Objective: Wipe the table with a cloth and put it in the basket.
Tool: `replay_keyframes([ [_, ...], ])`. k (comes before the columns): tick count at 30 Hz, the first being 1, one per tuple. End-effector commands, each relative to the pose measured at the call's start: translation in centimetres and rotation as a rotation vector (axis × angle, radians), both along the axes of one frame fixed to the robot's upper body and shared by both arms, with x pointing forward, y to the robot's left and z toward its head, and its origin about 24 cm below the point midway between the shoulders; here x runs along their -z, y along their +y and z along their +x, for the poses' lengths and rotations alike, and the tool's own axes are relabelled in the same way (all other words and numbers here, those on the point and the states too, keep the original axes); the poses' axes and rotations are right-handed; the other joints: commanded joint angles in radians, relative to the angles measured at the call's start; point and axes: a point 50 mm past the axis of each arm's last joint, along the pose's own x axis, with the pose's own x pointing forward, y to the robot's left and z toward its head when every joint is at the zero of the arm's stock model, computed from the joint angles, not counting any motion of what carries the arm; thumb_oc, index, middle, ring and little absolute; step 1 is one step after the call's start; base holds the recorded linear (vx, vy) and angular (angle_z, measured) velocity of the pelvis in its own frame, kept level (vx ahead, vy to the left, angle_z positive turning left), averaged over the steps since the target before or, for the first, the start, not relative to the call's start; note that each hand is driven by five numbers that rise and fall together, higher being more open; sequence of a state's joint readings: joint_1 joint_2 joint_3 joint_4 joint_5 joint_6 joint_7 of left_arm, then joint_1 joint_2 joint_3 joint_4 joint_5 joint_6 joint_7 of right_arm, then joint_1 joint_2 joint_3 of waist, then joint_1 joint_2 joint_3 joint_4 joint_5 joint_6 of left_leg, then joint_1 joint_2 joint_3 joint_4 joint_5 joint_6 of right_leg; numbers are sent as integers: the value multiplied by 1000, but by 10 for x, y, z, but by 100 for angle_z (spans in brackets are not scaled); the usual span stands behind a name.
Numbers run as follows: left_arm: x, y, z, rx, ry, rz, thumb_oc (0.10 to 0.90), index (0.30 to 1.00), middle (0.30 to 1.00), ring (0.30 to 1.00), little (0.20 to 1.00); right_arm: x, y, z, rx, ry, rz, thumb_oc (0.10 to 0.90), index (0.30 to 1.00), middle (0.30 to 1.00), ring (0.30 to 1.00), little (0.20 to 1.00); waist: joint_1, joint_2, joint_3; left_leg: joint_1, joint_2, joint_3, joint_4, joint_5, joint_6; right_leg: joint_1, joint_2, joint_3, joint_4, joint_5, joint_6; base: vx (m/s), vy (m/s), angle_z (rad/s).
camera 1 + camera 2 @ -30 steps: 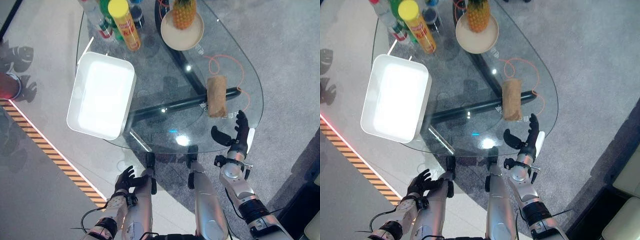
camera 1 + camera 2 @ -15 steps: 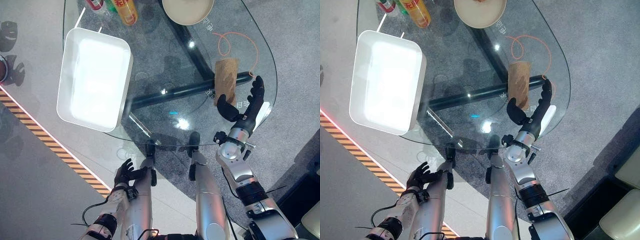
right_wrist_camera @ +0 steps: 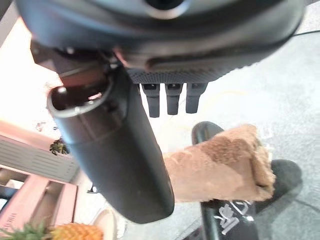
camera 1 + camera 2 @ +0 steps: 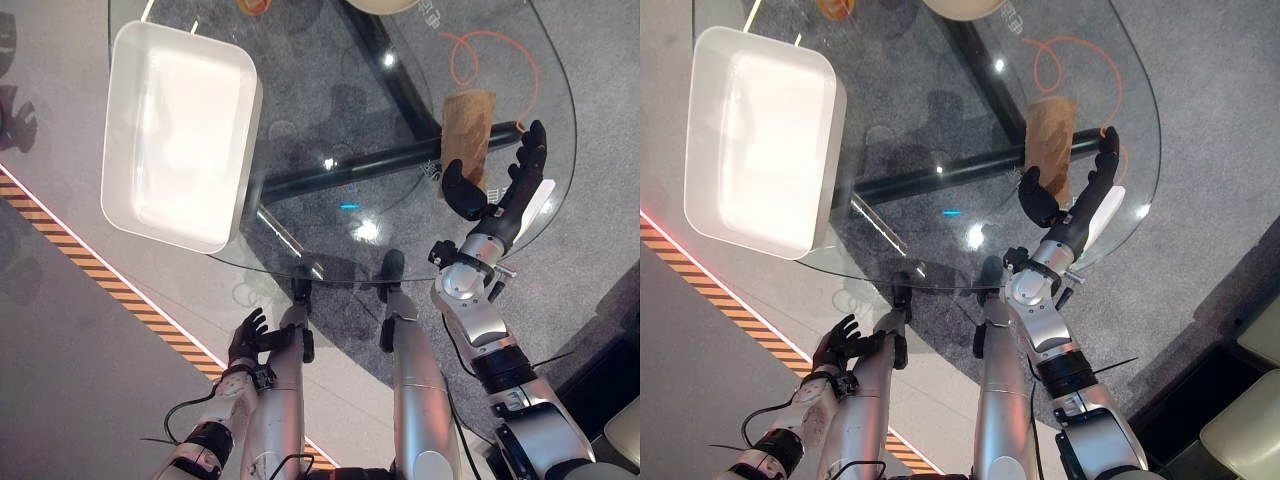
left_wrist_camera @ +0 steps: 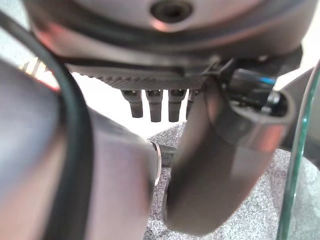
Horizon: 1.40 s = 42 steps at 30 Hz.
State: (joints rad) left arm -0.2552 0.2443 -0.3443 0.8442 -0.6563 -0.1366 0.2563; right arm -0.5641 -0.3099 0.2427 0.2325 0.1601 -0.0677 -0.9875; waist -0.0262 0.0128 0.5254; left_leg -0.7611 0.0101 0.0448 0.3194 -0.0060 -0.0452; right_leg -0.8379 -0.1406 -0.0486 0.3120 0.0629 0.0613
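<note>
- The round glass table (image 4: 330, 110) takes up most of the head views, with dark bars of its frame showing through the top.
- A white rectangular basket (image 4: 178, 135) (more of a shallow tub) sits on the table's left part, hanging over the rim on the robot's left, well apart from the cloth.
- The right hand (image 4: 497, 195) is raised over the table's right edge, fingers straight and thumb spread wide, holding nothing; the cloth lies between thumb and fingers, just beyond the palm. The right wrist view shows the same: thumb and fingers extended, cloth past them.
- The left hand (image 4: 247, 342) hangs low beside the robot, below the table's near rim, fingers loosely spread and empty.
- The brown cloth (image 4: 467, 122), rolled into a short bundle, lies on the glass near the right edge.
- An orange cord (image 4: 478, 52) loops on the glass just beyond the cloth.
</note>
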Motion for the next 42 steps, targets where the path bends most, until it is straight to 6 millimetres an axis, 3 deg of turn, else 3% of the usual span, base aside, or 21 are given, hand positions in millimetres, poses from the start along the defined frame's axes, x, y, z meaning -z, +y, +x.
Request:
replay_keyframes([
  [1,28,-31,-36,13,134,-67,800,900,900,900,900,-32,-14,-11,45,-157,-15,800,900,900,900,900,-2,36,-5,-79,-66,25,54,13,53,-7,65,-23,-35,41,-24,0,0,0],
  [9,26,-31,-34,22,117,-68,800,900,900,900,900,-26,-17,-7,50,-120,-1,800,900,900,900,900,1,42,-5,-108,-67,20,57,15,53,-35,65,-23,-35,44,-23,0,0,0],
  [19,22,-30,-28,23,99,-66,800,900,900,900,900,-40,-15,0,9,-122,-50,800,900,900,900,900,8,46,-5,-143,-72,12,63,19,50,-73,67,-19,-29,48,-19,0,0,0],
  [27,19,-32,-24,28,92,-65,800,900,900,900,900,-38,-14,5,5,-81,-30,800,900,900,900,900,12,46,-5,-160,-73,9,63,21,49,-92,67,-21,-28,50,-18,0,0,0],
  [42,14,-32,-15,38,70,-75,800,900,900,900,900,-27,-35,19,143,91,-9,800,900,900,900,900,20,44,-5,-184,-78,4,61,19,48,-116,67,-22,-31,56,-13,0,0,0],
])
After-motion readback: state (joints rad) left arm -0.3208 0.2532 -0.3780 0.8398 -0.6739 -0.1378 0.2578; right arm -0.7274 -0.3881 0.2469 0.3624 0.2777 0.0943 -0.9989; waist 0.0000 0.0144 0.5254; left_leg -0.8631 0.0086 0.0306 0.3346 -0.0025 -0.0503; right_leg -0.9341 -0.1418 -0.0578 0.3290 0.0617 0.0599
